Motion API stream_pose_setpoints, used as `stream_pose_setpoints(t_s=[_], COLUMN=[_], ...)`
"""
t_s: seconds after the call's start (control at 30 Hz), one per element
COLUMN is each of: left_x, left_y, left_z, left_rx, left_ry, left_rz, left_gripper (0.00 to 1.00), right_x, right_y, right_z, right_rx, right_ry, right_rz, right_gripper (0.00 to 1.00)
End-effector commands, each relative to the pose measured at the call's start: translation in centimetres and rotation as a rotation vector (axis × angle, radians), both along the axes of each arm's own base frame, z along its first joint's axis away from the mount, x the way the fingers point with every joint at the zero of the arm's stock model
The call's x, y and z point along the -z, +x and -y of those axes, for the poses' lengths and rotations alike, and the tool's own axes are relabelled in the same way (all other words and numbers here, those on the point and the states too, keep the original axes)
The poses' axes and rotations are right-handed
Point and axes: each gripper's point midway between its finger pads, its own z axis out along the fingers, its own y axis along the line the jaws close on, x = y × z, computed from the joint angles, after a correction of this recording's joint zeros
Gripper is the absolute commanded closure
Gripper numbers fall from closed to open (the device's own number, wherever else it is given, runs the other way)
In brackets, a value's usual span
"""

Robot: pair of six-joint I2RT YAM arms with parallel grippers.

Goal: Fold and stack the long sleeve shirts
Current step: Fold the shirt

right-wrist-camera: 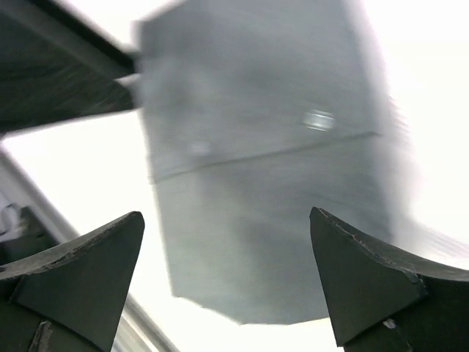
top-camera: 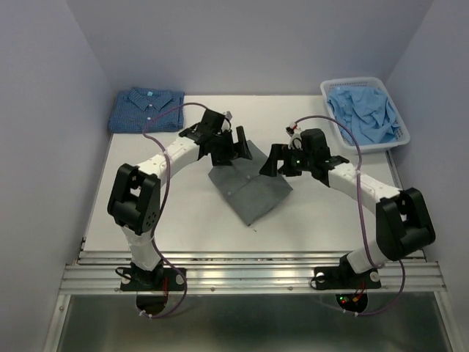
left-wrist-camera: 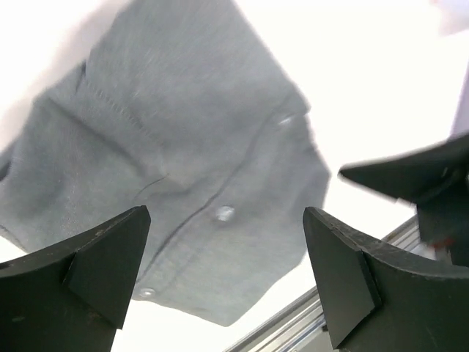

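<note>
Top external view is showing a plain slate-grey button-up cloth shirt [top-camera: 249, 187] lying folded into a slanted, roughly rectangular packet in the middle of the white table [top-camera: 183, 213]. From where I am standing, everything else is arranging itself around that packet.

The left gripper [top-camera: 233, 149] is hovering over the grey shirt's far left corner, and the right gripper [top-camera: 277, 161] is hanging just off its far right edge. Both are pointing inward toward each other.

In the left wrist view, the left gripper [left-wrist-camera: 227, 257] is standing with its two black fingers [left-wrist-camera: 102, 257] spread wide and nothing between them. The grey shirt [left-wrist-camera: 190, 161] is lying below with its placket and a pale button [left-wrist-camera: 223, 213] showing. The right gripper [left-wrist-camera: 425, 183] is poking in from the side.

The right wrist view is blurred, but the right gripper [right-wrist-camera: 227, 271] is likewise gaping wide and gripping nothing, with the grey shirt [right-wrist-camera: 271, 183] beneath it.

Well beyond the grey shirt, toward the far left corner, a dark blue fine-checked collared shirt [top-camera: 145, 108] is resting neatly folded, collar up.

Far right of the grey shirt, a white plastic laundry basket [top-camera: 375, 148] is sitting with crumpled light blue cloth [top-camera: 366, 114] inside (what garment it is, I cannot tell).
</note>
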Motion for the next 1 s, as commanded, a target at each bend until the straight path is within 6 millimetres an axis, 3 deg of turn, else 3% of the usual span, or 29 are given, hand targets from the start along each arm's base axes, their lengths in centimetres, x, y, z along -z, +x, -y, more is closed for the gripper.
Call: stream_pose_setpoints(t_s=[0.0, 0.13, 0.17, 0.27, 0.37, 0.5, 0.63, 0.8, 0.97], left_x=[-6.5, -5.1, -5.1, -2.7, -0.3, 3.7, 7.0, 9.0, 10.6], left_y=[2.3, 3.3, 3.5, 3.7, 3.8, 3.7, 3.8, 3.4, 1.6], left_z=[0.4, 2.1, 2.6, 3.7, 4.1, 3.7, 2.4, 0.9, -0.4], left_rx=[-0.019, 0.031, 0.051, 0.087, 0.102, 0.106, 0.08, 0.055, 0.041], left_ry=[-0.042, -0.057, -0.071, -0.075, -0.064, -0.023, 0.003, 0.018, 0.04], left_rz=[0.162, 0.112, 0.11, 0.06, 0.018, -0.044, -0.101, -0.134, -0.176], left_gripper=[0.01, 0.01, 0.01, 0.01, 0.01, 0.01, 0.01, 0.01, 0.01], right_x=[-7.2, -7.2, -6.4, -4.1, -0.3, 5.7, 9.6, 12.6, 13.3], right_y=[-2.4, -4.1, -4.9, -5.4, -5.6, -6.1, -6.2, -6.7, -6.0], right_z=[-4.4, -6.6, -7.1, -8.1, -8.1, -6.3, -3.8, -1.6, -0.2], right_rx=[-0.158, -0.217, -0.231, -0.249, -0.225, -0.127, -0.043, -0.006, 0.01], right_ry=[0.143, 0.237, 0.259, 0.297, 0.278, 0.187, 0.122, 0.093, 0.081], right_rz=[0.171, 0.167, 0.115, 0.039, -0.054, -0.177, -0.248, -0.331, -0.324], right_gripper=[0.0, 0.0, 0.0, 0.0, 0.0, 0.0, 0.0, 0.0, 0.0])
